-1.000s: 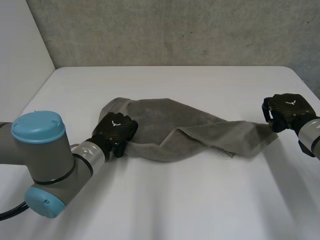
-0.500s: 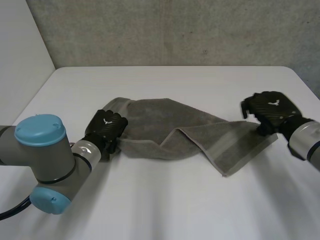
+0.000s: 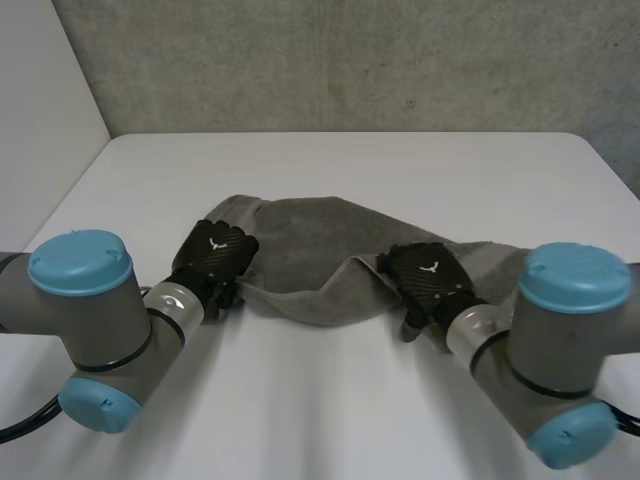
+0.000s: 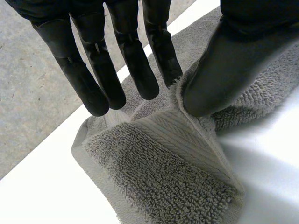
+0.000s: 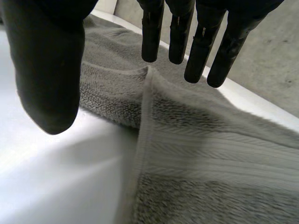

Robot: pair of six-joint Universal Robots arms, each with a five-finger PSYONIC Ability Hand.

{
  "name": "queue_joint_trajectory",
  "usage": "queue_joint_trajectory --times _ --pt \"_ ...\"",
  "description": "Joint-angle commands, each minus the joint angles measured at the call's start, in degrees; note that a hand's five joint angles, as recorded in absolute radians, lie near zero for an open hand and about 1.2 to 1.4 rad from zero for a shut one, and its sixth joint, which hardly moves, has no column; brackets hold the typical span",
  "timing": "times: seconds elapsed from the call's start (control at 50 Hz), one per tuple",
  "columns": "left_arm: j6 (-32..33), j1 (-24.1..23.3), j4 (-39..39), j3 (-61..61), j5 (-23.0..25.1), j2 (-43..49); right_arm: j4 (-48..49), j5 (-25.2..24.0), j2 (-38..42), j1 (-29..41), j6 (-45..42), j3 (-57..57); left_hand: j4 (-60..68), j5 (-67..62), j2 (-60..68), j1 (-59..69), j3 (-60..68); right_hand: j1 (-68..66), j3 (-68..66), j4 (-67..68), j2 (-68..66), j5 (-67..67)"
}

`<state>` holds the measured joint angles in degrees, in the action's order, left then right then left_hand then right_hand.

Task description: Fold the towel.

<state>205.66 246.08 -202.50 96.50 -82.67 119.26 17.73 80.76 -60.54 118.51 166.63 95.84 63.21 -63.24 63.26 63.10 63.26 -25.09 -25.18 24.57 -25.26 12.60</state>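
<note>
Lying bunched with no neat fold made, the towel (image 3: 310,245) is pinched at one end by the left hand (image 3: 212,258), the right hand (image 3: 428,280) straight-fingered over its rumpled middle.

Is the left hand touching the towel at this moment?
Touching. The left wrist view shows the left hand pressing its thumb against a raised fold of the towel, pinching it toward the fingers.
</note>
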Motion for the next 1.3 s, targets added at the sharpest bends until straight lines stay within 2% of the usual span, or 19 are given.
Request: queue_joint_trajectory --times 0.02,0.06,0.24,0.34,0.46,0.5,0.68,0.78,0.88,0.9,0.98,1.1,1.16,1.3 --pt "0.0 -0.2 0.0 0.1 0.1 0.3 2.8 3.7 6.0 2.0 -0.2 -5.6 -6.7 16.8 -6.8 -6.6 -6.8 2.1 2.1 -1.5 2.2 0.4" --pt "0.0 -0.2 0.0 0.2 0.1 0.3 3.8 6.5 7.4 2.6 -0.7 -7.2 -6.7 16.8 -6.8 -6.6 -6.8 1.9 2.0 -1.4 2.1 0.6" --pt "0.0 -0.2 0.0 0.1 0.1 0.3 6.0 9.0 10.4 2.6 -4.1 -8.7 -6.6 16.6 -6.6 -6.5 -6.6 -2.3 -2.2 2.8 -2.1 4.8" --pt "0.0 -0.1 0.0 0.1 0.1 0.2 9.3 11.4 9.8 1.9 -9.0 -8.0 -6.4 16.4 -6.4 -6.3 -6.5 -10.0 -9.9 10.6 -9.9 12.5" --pt "-0.1 -0.1 0.0 0.0 0.1 0.1 9.3 11.9 9.5 1.8 -11.2 -8.3 -6.1 16.1 -6.1 -6.0 -6.1 -19.1 -19.1 19.7 -19.0 21.6" --pt "-0.1 0.0 0.0 0.0 0.1 0.1 8.9 11.8 9.5 1.5 -11.9 -8.4 -5.9 15.9 -5.9 -5.8 -6.0 -30.2 -30.1 30.7 -30.0 32.7" --pt "-0.1 0.0 -0.1 0.0 0.1 0.1 7.1 11.0 6.3 -1.0 -14.6 -6.2 -5.9 15.9 -5.9 -5.8 -6.0 -31.6 -31.5 32.1 -31.4 34.1" --pt "-0.1 -0.1 -0.1 0.0 0.1 0.4 4.9 9.2 2.4 -2.3 -15.3 -4.7 -5.9 15.9 -5.9 -5.8 -6.0 -33.8 -33.7 34.3 -33.6 36.3" --pt "-0.1 -0.2 -0.3 0.0 0.1 0.9 3.4 5.5 -3.0 -5.7 -15.3 -1.9 -6.2 16.3 -6.3 -6.1 -6.3 -46.6 -46.5 47.1 -46.4 49.1" --pt "-0.1 -0.2 -0.3 0.0 0.1 0.9 2.6 3.8 -4.6 -7.2 -15.3 -0.9 -6.2 16.3 -6.3 -6.1 -6.3 -54.8 -54.7 55.3 -54.7 57.3" --pt "-0.1 -0.3 -1.2 0.1 0.1 1.4 -0.1 -1.5 -8.4 -11.9 -15.2 1.9 -6.9 16.9 -6.9 -6.8 -7.0 -54.9 -54.8 55.4 -54.7 57.4" --pt "0.1 -0.3 -3.3 0.0 0.1 2.6 -2.0 -6.9 -9.3 -17.8 -14.9 4.5 -8.9 18.9 -9.0 -8.8 -9.0 -54.9 -54.8 55.4 -54.7 57.4" --pt "0.1 -0.3 -3.8 -0.1 0.1 3.1 -2.2 -7.5 -9.4 -18.8 -14.9 4.8 -10.3 20.3 -10.3 -10.2 -10.3 -54.9 -54.8 55.4 -54.7 57.4" --pt "0.1 -0.3 -4.4 0.0 0.3 4.1 -3.5 -8.4 -9.7 -21.2 -14.8 4.5 -23.4 33.4 -23.4 -23.3 -23.4 -54.9 -54.8 55.4 -54.7 57.4"
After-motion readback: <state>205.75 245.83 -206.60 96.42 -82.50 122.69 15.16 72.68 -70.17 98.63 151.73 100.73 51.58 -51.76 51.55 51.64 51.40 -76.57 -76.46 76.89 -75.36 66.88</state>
